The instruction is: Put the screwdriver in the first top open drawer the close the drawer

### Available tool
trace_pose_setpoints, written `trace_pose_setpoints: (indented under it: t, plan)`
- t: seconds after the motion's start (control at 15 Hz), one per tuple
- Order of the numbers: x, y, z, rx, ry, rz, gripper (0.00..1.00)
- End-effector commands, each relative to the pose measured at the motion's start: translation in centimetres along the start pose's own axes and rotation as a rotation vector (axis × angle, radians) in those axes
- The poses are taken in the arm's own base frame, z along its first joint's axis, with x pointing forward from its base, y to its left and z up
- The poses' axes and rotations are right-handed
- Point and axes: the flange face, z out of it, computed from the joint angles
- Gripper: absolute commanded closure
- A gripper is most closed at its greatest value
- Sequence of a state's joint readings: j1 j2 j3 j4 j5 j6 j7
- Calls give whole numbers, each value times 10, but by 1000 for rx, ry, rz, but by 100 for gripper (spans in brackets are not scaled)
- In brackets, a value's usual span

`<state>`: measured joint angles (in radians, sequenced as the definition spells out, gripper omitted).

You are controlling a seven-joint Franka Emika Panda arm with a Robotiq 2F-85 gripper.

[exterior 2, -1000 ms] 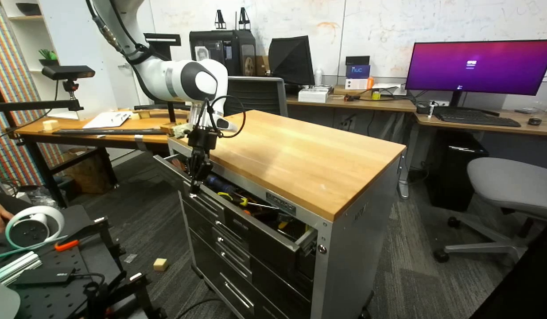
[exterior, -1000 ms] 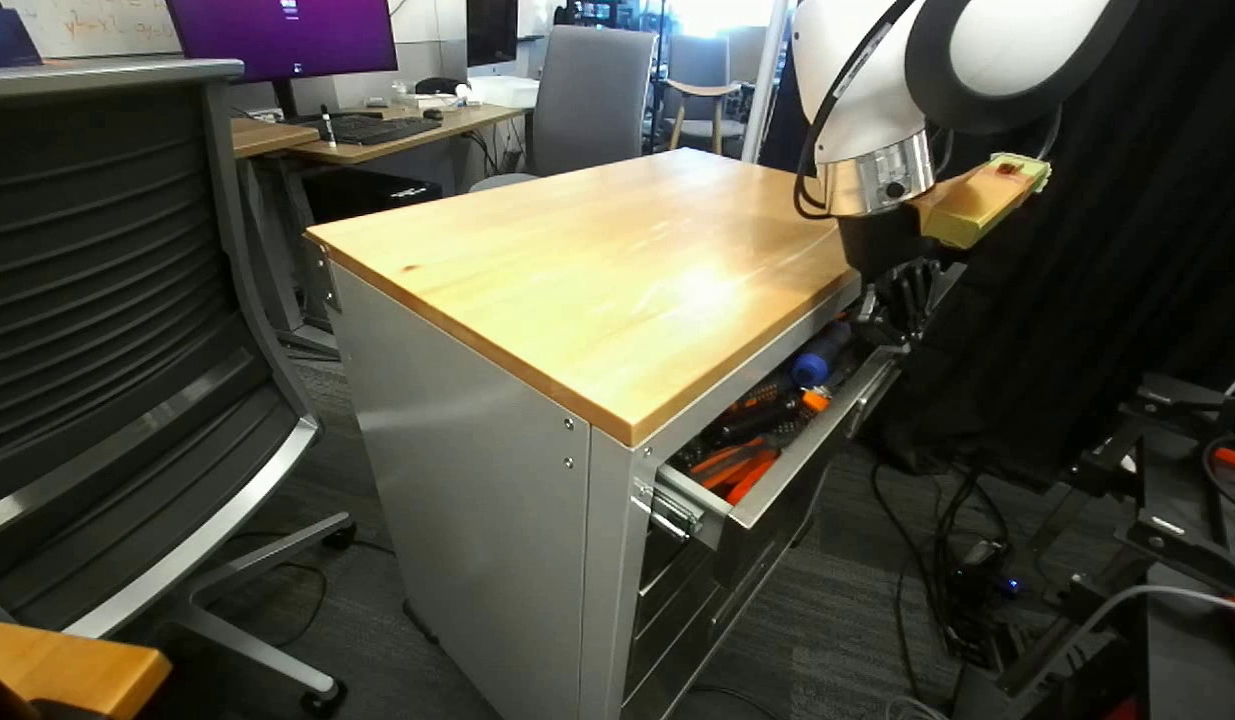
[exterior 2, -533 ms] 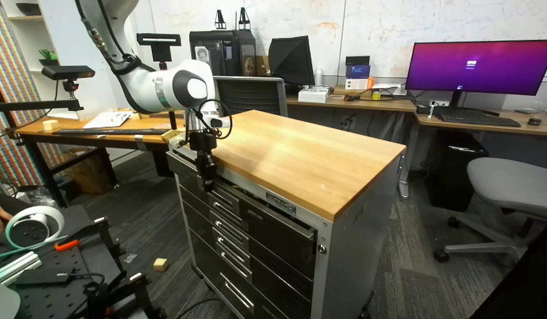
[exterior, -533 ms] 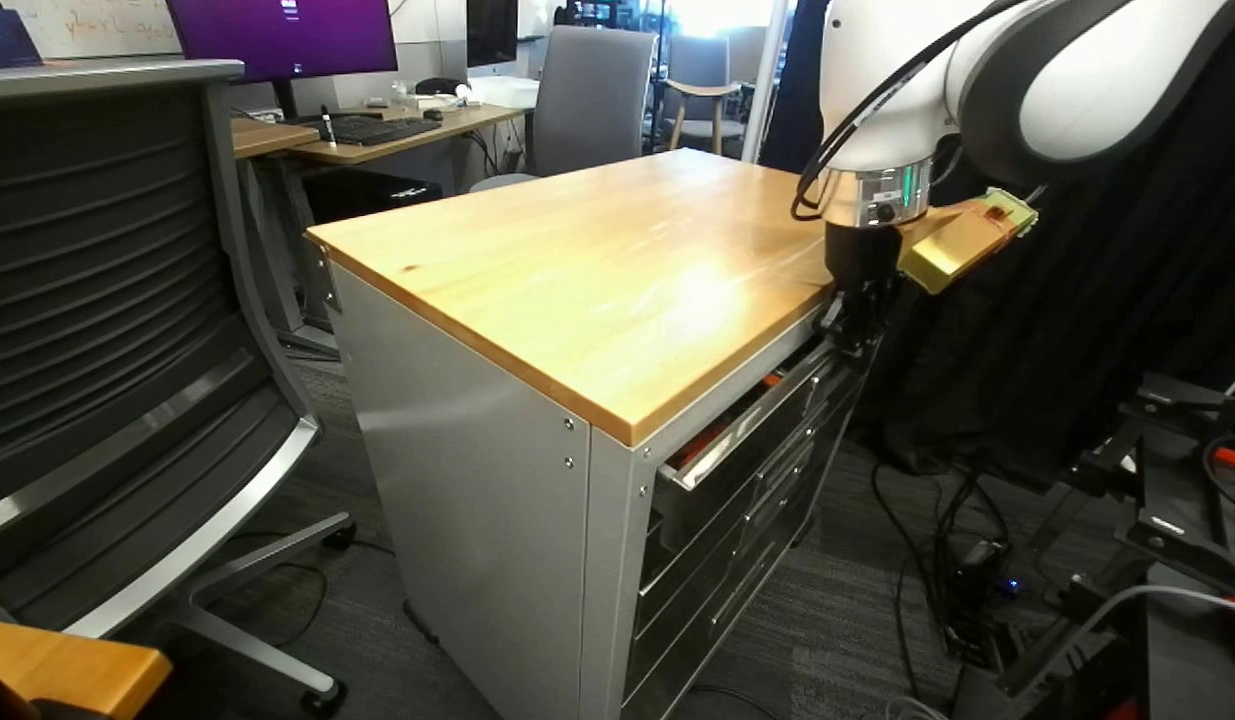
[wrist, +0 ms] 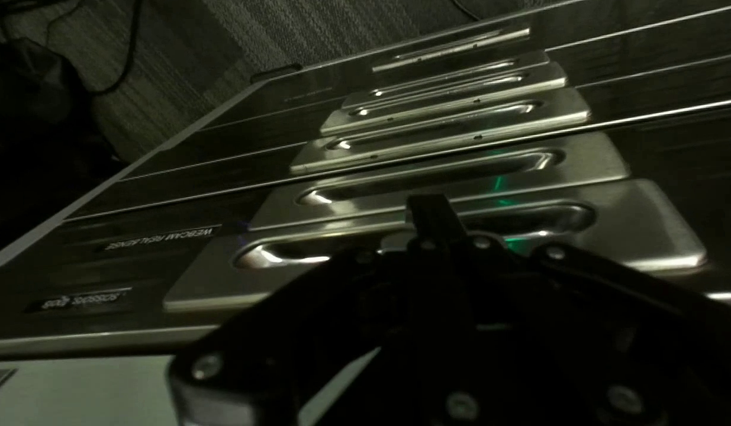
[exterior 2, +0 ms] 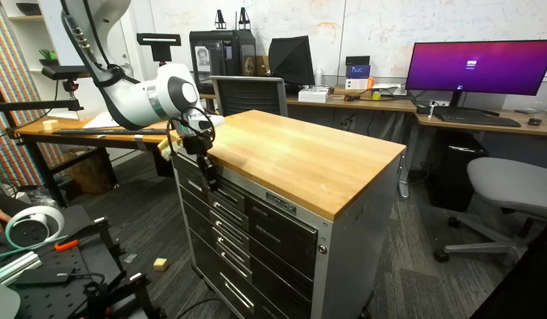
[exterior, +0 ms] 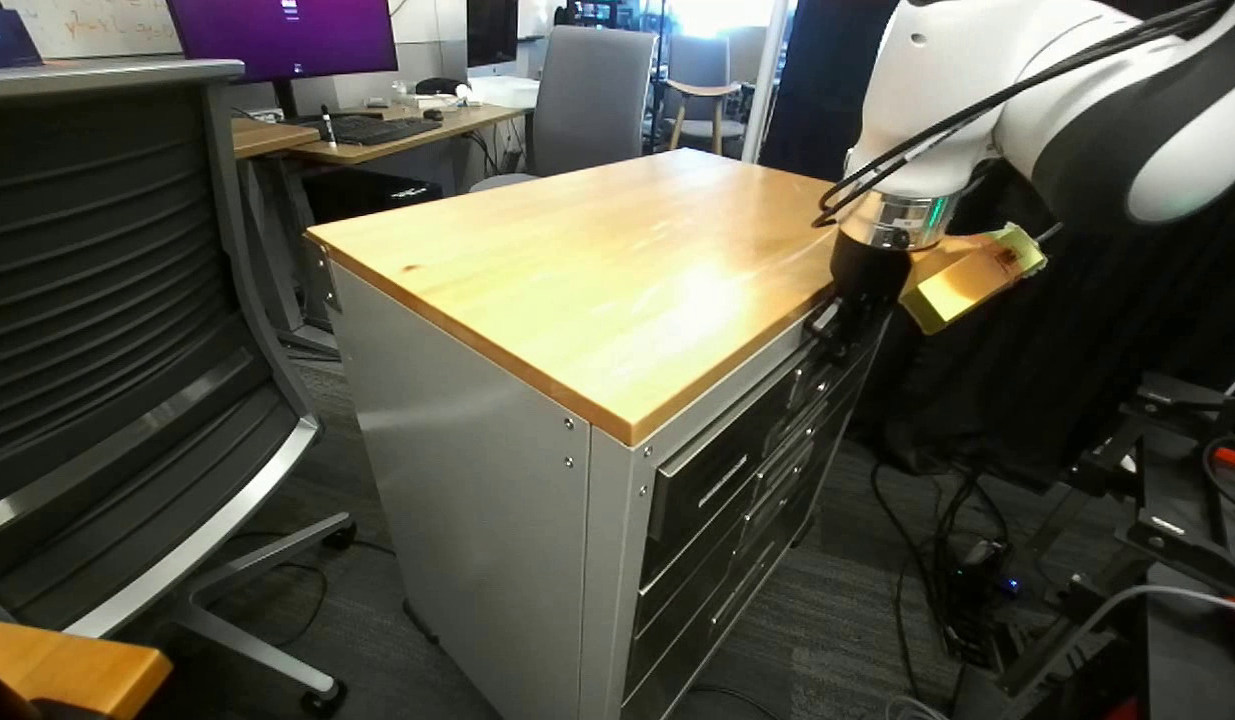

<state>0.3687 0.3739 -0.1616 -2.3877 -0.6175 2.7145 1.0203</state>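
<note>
The top drawer (exterior 2: 282, 224) is seen closed beneath a wooden counter (exterior 2: 295, 155) in both exterior views; the black tool (exterior 2: 211, 184), jaws together, is positioned at the drawer's front, contact unclear.

White arm (exterior: 932, 105), grey joint ring (exterior: 1092, 175), black cables (exterior: 1127, 45), silver wrist band (exterior: 889, 220), black gripper (wrist: 430, 210) with silver screws (wrist: 461, 406)

A scribbled whiteboard (exterior 2: 379, 26) spans twelve to two o'clock in an exterior view, with a wheeled chair (exterior 2: 517, 179) at three, grey carpet (exterior 2: 406, 239) at four. In an exterior view, light (exterior: 727, 18) glares near twelve; black curtain (exterior: 1057, 370) hangs at three.
</note>
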Motion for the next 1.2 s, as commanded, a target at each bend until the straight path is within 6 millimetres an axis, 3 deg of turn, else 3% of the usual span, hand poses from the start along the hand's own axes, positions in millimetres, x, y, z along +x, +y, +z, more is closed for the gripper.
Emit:
trace_pose_setpoints:
  t: [0.0, 0.33, 0.6, 0.8, 1.0, 1.07, 1.13]
  plan:
    - [0, 15, -35, 36, 142, 70, 66]
    - [-19, 44, -88, 5, 170, -9, 29]
    - [-22, 57, -152, -6, 107, -90, 0]
    - [-39, 42, -201, 41, -25, -217, 0]
    - [-46, 60, -250, 85, -150, -353, 0]
    - [-44, 42, -219, 36, -102, -277, 0]
    - [-46, 48, -233, 47, -126, -308, 0]
